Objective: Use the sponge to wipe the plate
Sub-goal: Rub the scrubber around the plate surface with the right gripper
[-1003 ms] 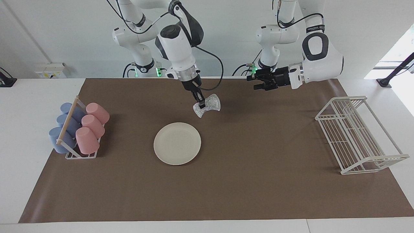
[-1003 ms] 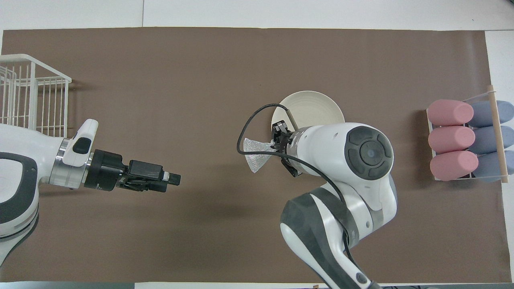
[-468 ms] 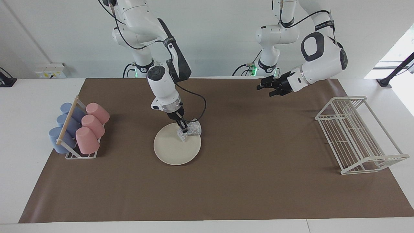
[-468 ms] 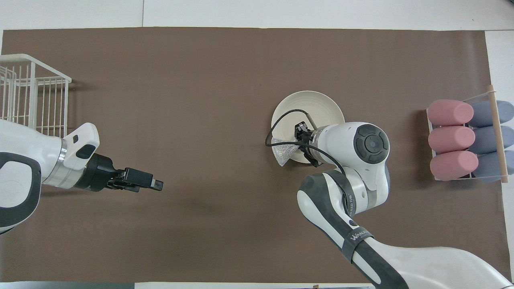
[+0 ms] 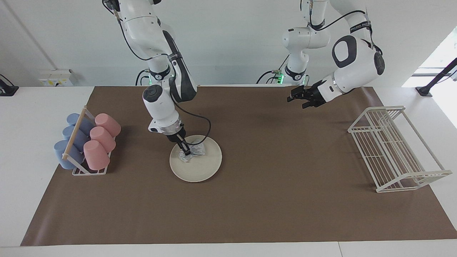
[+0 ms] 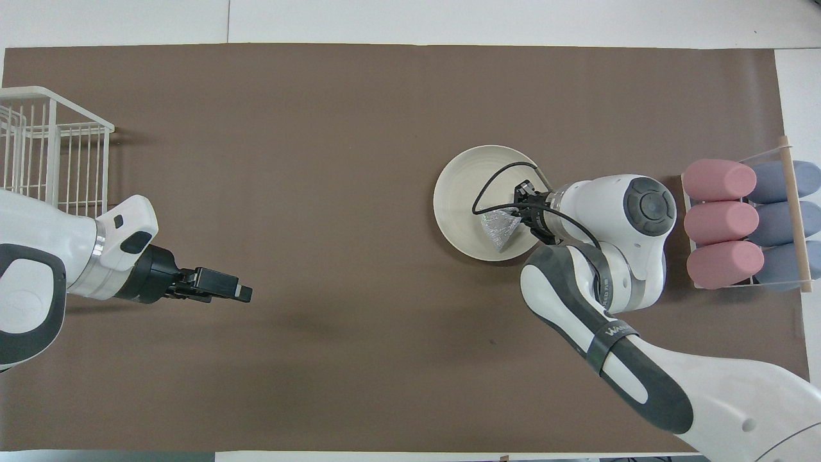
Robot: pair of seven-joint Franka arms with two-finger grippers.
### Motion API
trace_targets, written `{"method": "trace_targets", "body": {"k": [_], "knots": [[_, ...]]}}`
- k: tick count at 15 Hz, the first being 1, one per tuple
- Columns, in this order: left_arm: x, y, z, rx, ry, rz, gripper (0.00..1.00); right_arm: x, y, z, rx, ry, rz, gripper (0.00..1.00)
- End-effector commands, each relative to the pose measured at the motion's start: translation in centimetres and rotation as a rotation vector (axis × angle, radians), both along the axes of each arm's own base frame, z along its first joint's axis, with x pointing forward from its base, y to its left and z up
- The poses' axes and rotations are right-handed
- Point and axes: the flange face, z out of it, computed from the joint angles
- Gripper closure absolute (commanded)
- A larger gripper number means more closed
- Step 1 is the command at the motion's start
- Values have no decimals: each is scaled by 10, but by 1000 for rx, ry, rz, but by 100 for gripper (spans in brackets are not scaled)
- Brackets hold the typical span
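Facing view: my right pincer (image 5: 185, 150) is clamped on the sponge (image 5: 192, 151) and presses it onto the plate (image 5: 200, 167), on the part of the plate nearer my bases. The sponge's long axis runs roughly along the tabletop's (image 5: 250, 214) length. My left pincer (image 5: 293, 97) waits in the air over the brown mat (image 5: 285, 160) near the tabletop's robot-side edge; its fingers stand open. White wall above.

Overhead view: the sponge (image 6: 499, 230) looks like a wedge, its point toward my edge of the tabletop. The plate (image 6: 457, 202) lies mid-mat, toward my right arm's end, near the cup rack (image 6: 747, 221). A wire rack (image 6: 51, 154) sits at my left arm's end.
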Motion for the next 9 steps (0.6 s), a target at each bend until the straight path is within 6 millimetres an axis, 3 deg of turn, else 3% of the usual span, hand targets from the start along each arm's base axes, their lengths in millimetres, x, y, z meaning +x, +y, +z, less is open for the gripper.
{"method": "trace_targets", "body": {"k": [1, 2, 5, 7, 9], "knots": [[1, 2, 4, 28, -15, 7, 0, -1, 3, -17, 10, -7, 25, 100], [2, 2, 5, 29, -17, 13, 0, -3, 9, -19, 18, 3, 3, 100], [2, 2, 5, 30, -20, 16, 0, -17, 60, -22, 71, 31, -80, 100], [2, 2, 5, 31, -18, 17, 0, -18, 64, -24, 77, 16, -89, 100], [2, 1, 5, 31, -20, 16, 0, -15, 56, -25, 74, 9, -85, 100]]}}
